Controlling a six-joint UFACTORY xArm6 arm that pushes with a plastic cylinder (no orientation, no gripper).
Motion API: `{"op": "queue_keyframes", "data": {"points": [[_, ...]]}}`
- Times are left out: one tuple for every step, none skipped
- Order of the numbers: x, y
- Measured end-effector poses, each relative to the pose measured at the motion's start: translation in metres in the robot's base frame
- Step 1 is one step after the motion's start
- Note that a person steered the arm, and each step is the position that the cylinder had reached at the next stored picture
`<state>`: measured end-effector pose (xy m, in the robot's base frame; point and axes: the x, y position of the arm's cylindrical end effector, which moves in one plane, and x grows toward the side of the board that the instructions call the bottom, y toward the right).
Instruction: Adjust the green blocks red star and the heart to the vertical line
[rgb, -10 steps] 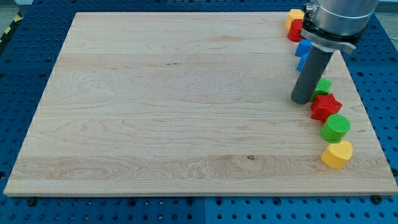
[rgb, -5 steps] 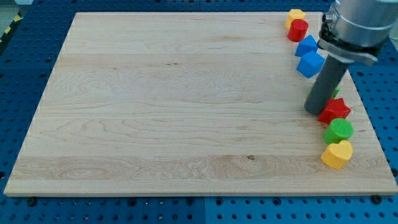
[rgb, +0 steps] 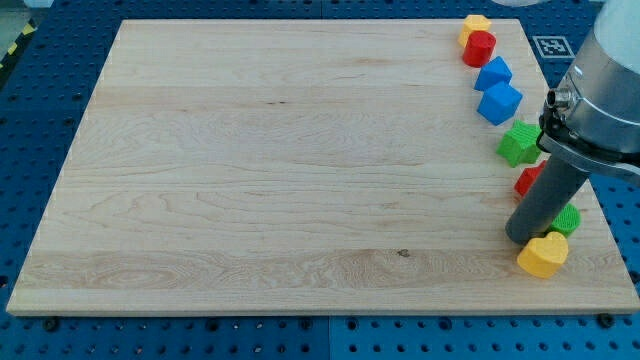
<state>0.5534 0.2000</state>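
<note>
My tip (rgb: 522, 237) rests on the board at the right side, just above and left of the yellow heart (rgb: 543, 255). The rod hides most of the red star (rgb: 526, 181) and most of the green round block (rgb: 569, 219), which peeks out to its right. A green star-shaped block (rgb: 519, 143) sits above them, left of the rod's upper part. These blocks form a rough column near the board's right edge.
Two blue blocks (rgb: 493, 73) (rgb: 499, 102) lie above the green star. A red round block (rgb: 479, 47) and a yellow block (rgb: 476, 24) sit at the board's top right corner. The wooden board (rgb: 280, 170) lies on a blue pegboard.
My tip has moved down and to the right, from beside the green star to beside the heart. The red star and green round block shifted right. The green star is now uncovered.
</note>
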Motion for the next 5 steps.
{"op": "queue_keyframes", "data": {"points": [[0.009, -0.015], [0.016, -0.024], [0.022, -0.024], [0.029, -0.024], [0.029, -0.024]]}}
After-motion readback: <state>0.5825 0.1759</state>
